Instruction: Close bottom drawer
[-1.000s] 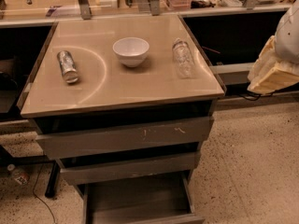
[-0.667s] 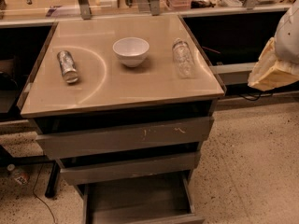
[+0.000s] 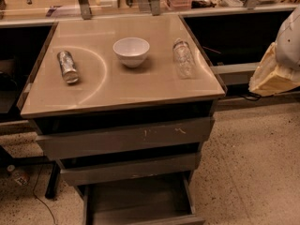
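Note:
The bottom drawer stands pulled out at the foot of the cabinet. Its shallow dark box is open to view and its flat front lies at the frame's lower edge. Above it are the mid-width grey drawer front and the widest front with white scratch marks, both slightly out. My gripper is in view at the right edge. Its white and tan part shows there, well away from the drawers.
On the cabinet's tan top are a white bowl, a metal can lying on its side, and a clear plastic bottle lying down. Speckled floor lies to the right. Dark counters stand behind.

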You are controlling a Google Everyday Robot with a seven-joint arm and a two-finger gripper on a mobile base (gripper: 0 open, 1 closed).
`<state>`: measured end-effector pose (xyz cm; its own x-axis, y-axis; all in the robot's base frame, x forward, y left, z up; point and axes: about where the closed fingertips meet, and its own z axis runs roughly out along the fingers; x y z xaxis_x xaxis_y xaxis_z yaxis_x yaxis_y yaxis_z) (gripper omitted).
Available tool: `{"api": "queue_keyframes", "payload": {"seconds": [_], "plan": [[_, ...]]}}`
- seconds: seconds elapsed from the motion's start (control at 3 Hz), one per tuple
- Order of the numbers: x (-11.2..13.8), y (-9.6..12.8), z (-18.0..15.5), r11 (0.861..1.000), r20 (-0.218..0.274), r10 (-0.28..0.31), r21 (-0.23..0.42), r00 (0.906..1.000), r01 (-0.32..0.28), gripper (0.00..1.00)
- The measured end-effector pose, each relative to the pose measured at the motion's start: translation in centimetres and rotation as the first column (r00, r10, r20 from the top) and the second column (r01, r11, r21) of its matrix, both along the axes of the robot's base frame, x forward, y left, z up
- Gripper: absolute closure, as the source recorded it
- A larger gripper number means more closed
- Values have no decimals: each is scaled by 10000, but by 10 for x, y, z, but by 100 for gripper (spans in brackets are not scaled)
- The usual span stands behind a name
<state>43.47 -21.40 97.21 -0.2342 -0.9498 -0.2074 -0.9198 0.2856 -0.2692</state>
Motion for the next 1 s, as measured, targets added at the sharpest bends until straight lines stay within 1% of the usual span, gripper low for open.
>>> {"api": "queue_keyframes", "payload": {"seconds": [0.33, 0.67, 1.0], "plan": [[-21, 31, -22, 9978, 39, -258, 619, 9997, 255, 100], [-44, 96, -69, 9870, -205, 42, 1606, 9998, -9, 100], [-53, 162, -156, 9700, -1161, 501, 2423, 9920, -206, 100]]}}
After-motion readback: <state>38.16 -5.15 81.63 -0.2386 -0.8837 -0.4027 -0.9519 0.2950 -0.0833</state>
